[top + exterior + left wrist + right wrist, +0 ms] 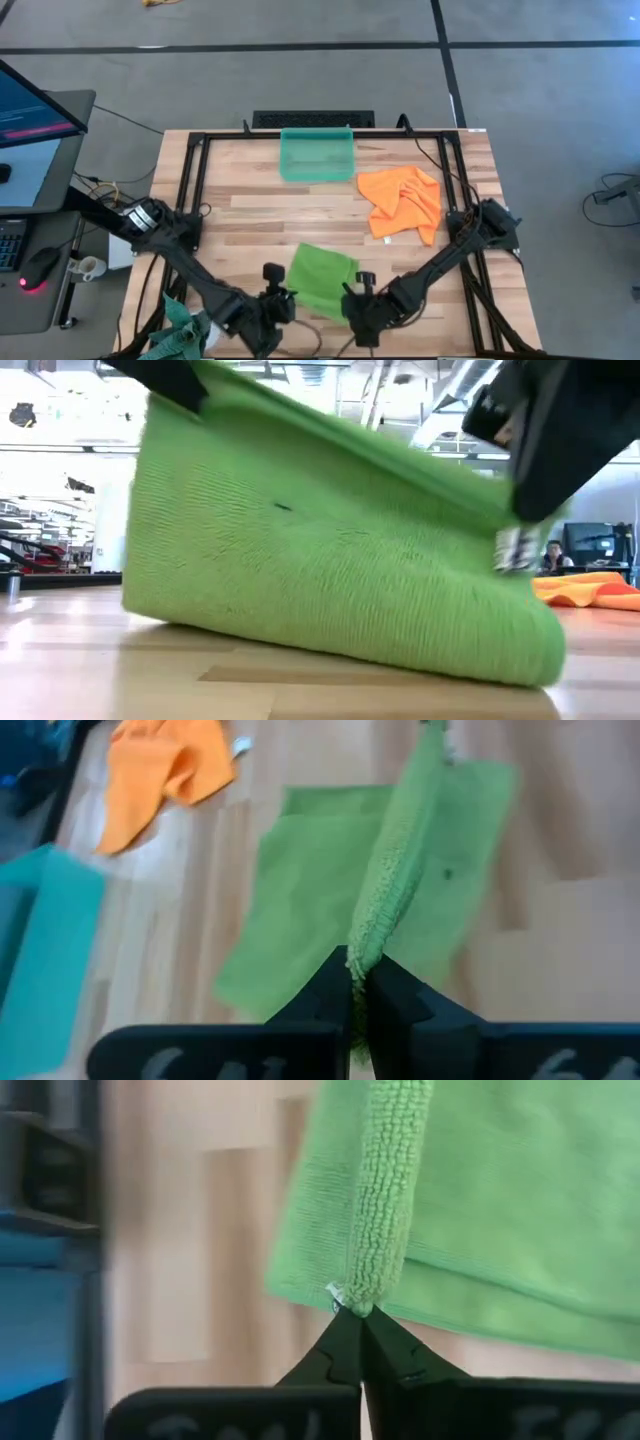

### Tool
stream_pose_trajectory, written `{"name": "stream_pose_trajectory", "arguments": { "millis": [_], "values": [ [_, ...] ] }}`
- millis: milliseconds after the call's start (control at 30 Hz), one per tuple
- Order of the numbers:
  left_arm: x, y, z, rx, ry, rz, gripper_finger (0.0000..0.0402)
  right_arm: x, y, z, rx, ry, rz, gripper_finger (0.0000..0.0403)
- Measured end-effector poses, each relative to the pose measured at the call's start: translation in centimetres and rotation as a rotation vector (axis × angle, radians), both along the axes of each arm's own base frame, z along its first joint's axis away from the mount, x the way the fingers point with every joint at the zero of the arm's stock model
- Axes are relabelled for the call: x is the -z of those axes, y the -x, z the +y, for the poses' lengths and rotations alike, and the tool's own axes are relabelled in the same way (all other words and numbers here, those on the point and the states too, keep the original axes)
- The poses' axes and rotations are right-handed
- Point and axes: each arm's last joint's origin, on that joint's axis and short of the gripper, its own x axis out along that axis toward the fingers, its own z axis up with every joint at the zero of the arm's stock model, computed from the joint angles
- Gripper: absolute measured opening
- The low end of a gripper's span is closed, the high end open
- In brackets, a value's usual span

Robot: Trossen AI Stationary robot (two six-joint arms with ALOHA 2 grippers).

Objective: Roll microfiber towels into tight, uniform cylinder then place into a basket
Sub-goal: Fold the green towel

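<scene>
Fingers (330, 995) of the left gripper (272, 272) are pinched on one edge of the lime green towel (322, 280); the right gripper (364, 278) clamps the opposite edge the same way. The towel sits at lower centre of the high view, its near edge lifted off the wooden table (250, 205). The orange towel (403, 203) lies crumpled at right of centre, the teal basket (317, 154) at upper centre.
</scene>
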Motion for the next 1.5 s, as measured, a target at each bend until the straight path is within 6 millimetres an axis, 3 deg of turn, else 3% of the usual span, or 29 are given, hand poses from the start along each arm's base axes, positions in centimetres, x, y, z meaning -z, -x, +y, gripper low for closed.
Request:
{"name": "stream_pose_trajectory", "arguments": {
  "millis": [267, 567, 1000, 1500],
  "values": [
    [0.7, -1.7, 3.6, -0.137, -0.008, 0.062, 0.0003, 0.3, -1.0, -3.0, 0.092, 0.056, 0.081, 0.0005],
    [2.5, -2.0, 6.1, -0.206, -0.033, 0.120, 0.0002, 0.5, -2.0, -6.4, 0.183, 0.123, 0.153, 0.0014],
    [2.6, -2.7, 7.2, -0.236, -0.031, 0.117, 0.0009, 1.3, -3.0, -9.0, 0.229, 0.149, 0.208, 0.0009],
    [2.7, -2.5, 7.4, -0.243, -0.048, 0.141, 0.0102, 1.2, -3.5, -10.4, 0.278, 0.193, 0.187, 0.0005]
  ]
}}
